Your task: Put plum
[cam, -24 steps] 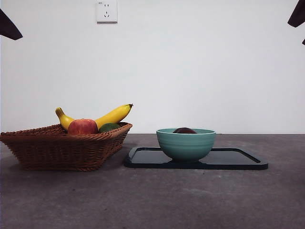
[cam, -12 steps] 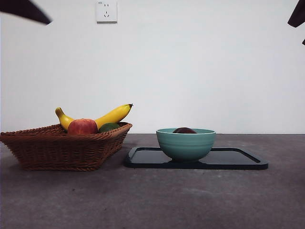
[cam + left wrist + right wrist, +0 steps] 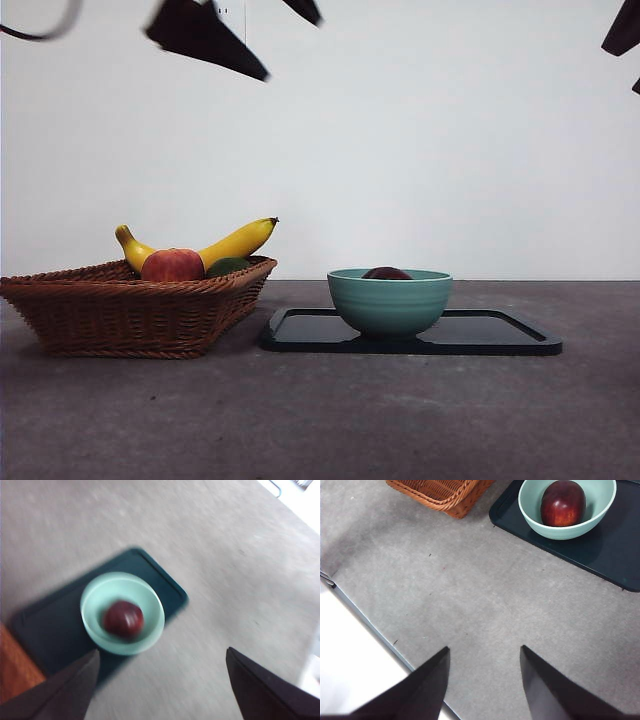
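Note:
The dark maroon plum [image 3: 388, 273] lies in a teal bowl [image 3: 390, 303] on a black tray [image 3: 500, 335]; only its top shows over the rim in the front view. It shows whole in the left wrist view [image 3: 123, 619] and the right wrist view [image 3: 563, 502]. My left gripper [image 3: 162, 682] is open and empty, high above the table, looking down on the bowl [image 3: 122, 613]; it shows as dark shapes at the top of the front view [image 3: 205, 35]. My right gripper [image 3: 485, 675] is open and empty, high over bare table near the table's edge.
A wicker basket [image 3: 130, 310] stands left of the tray, holding a banana [image 3: 215, 245], a red-and-yellow apple-like fruit [image 3: 173, 266] and a small green fruit [image 3: 229, 266]. A wall socket is partly hidden behind the left arm. The right arm's tip [image 3: 625, 35] shows at the top right corner.
The left arm has moved from the top left corner rightward, toward the middle of the front view. The right arm, bowl, plum and basket have not moved.

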`<state>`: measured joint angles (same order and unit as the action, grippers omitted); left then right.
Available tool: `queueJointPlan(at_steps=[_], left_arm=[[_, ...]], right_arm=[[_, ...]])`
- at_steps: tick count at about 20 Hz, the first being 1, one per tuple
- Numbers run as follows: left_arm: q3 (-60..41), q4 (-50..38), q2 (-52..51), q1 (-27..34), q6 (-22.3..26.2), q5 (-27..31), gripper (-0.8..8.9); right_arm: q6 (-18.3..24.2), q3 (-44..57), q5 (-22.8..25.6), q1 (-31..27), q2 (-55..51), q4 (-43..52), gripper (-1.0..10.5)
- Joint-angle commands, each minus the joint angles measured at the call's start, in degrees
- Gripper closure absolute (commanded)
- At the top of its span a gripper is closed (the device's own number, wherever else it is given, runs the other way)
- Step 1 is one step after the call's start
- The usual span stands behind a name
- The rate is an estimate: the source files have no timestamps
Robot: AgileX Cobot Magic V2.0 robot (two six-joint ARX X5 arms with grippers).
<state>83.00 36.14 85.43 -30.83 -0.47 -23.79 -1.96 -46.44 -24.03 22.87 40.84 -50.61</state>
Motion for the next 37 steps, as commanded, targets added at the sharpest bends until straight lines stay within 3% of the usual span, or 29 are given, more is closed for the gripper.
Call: queueJointPlan(at_steps=[1,9,18,33,37], left_arm=[[5.8,-0.6,7.3,-1.3,2.7,1.5,4.07],[13.1,-7.2,23.7,-4.0,5.0,4.8,4.08],[13.1,-10.7,33.8,-6.4,10.7,9.4,4.08],[13.1,-11.2,37.9,-7.3,12.0,9.9,4.14],[13.1,-10.6,37.9,-7.8,12.1,9.9,5.13]], right_arm=[[-0.4,-0.5,-0.2,0.3,0.2,0.5,7.2],[-0.4,-0.5,-0.2,0.3,0.2,0.4,7.2],[-0.4,-0.5,-0.2,0.3,0.2,0.3,7.2],[-0.4,-0.5,-0.1,0.3,0.2,0.0,7.2],[-0.4,-0.5,0.0,0.3,0.2,0.0,7.2]])
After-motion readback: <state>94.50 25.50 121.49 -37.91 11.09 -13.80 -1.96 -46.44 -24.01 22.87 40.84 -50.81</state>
